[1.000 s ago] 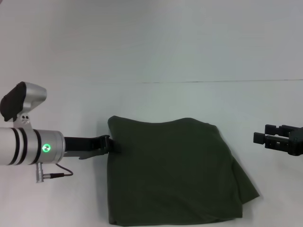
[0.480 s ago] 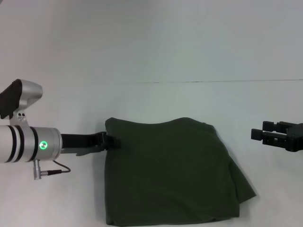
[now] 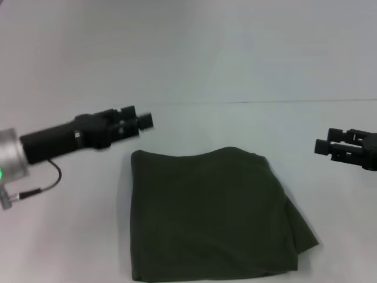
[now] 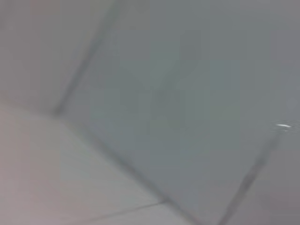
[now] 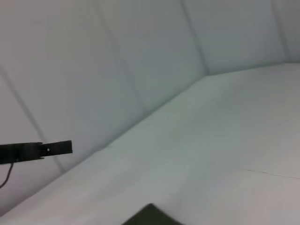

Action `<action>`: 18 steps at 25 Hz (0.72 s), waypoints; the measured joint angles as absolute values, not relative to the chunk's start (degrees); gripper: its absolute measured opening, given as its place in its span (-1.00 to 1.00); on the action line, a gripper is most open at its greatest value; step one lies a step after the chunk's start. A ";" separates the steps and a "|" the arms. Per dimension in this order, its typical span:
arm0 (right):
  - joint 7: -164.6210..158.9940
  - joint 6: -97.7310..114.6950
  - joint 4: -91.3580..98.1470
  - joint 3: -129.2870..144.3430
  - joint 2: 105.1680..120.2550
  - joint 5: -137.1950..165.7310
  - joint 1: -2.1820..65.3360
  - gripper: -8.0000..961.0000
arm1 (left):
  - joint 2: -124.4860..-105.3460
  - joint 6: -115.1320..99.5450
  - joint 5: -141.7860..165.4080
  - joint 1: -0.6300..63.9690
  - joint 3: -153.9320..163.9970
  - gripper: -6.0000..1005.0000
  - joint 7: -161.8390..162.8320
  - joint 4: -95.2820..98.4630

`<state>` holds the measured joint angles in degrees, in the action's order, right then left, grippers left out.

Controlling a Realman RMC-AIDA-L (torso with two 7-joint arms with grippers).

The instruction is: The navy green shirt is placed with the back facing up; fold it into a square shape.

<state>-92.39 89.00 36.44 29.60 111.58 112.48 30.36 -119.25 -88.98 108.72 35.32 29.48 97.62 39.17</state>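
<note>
Nearest to me in the head view lies the navy green shirt, folded into a rough rectangle on the white table. Its near edge runs almost to the bottom of the picture, so I cannot be sure how the lowest hem lies. On its right side a lower layer pokes out past the top layer in a point, so the stack is not square there. No print or neckline shows from here; the fabric reads as plain and dark.

To the right, well apart from the shirt, I see the right gripper held above the table. It is cut off by the picture's edge, and from this side-on angle I cannot tell how its fingers stand. It has hold of nothing that I can see.

Farther back on the left, the left gripper hangs just beyond the shirt's far left corner, clear of the cloth and carrying nothing. Its tip is blurred, so I cannot tell whether it is open or closed.

The right wrist view shows only a corner of the shirt at its lower edge and the left gripper far off. The left wrist view gives me nothing but pale blurred surfaces.
</note>
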 joint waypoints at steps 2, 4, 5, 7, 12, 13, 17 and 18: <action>-92.30 91.00 36.97 30.03 111.68 112.69 30.70 0.78 | -119.63 -95.25 107.01 33.88 28.23 0.20 89.46 37.82; -91.67 92.62 37.32 31.11 112.08 112.85 30.83 0.80 | -120.07 -99.10 106.88 32.80 28.32 0.34 83.91 36.34; -91.02 93.33 37.32 31.90 112.28 112.87 30.85 0.80 | -120.42 -100.52 107.35 32.19 28.88 0.41 81.60 35.78; -88.78 94.64 36.87 33.71 112.84 112.90 30.95 0.81 | -121.13 -101.89 108.47 31.16 30.17 0.53 78.66 35.35; -80.73 97.54 35.08 39.02 114.46 112.92 30.83 0.89 | -122.26 -102.04 111.28 29.45 32.32 0.83 76.18 34.99; -79.62 97.79 35.02 39.84 114.74 112.92 30.62 0.91 | -122.29 -102.05 111.96 29.41 32.36 0.89 76.06 34.82; -74.77 98.04 34.22 40.77 115.65 112.99 29.60 0.93 | -122.37 -102.05 114.05 29.57 33.03 0.89 74.60 34.03; -73.84 97.80 33.78 40.71 115.69 113.00 29.54 0.93 | -122.44 -101.34 114.15 29.71 34.25 0.90 73.76 33.84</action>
